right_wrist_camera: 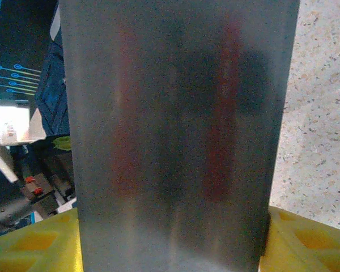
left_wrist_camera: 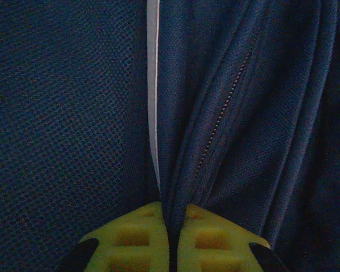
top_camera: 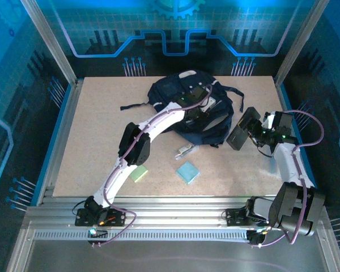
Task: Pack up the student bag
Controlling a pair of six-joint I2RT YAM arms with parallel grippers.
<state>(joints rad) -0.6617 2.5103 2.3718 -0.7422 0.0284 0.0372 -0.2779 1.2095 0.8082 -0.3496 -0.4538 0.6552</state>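
Two arms are at work, and the student bag (top_camera: 167, 90) is the anchor: it lies slumped at the far middle of the table (top_camera: 102, 124), dark navy, straps trailing off its edges. Down on the bag goes the left gripper (left_wrist_camera: 170, 221), and from the wrist view its yellow fingers (left_wrist_camera: 130, 235) are pressed together with a fold of the bag's navy fabric pinched between them, right at the foot of the pale zipper stripe (left_wrist_camera: 152, 85) and just beside a line of zipper teeth (left_wrist_camera: 226, 107). Off the bag's right side, close to it, the right gripper (right_wrist_camera: 171, 226) stands partly spread and clamped across a grey flat case (top_camera: 239, 131), held up off the table with a yellow finger (right_wrist_camera: 34, 243) on each side. Nearer the arms than the bag lie a small silvery thing (top_camera: 183, 151), just off the bag's near edge, a blue square pad (top_camera: 187, 171) nearer still, and a yellow-green pad (top_camera: 139, 173) half under the left arm.
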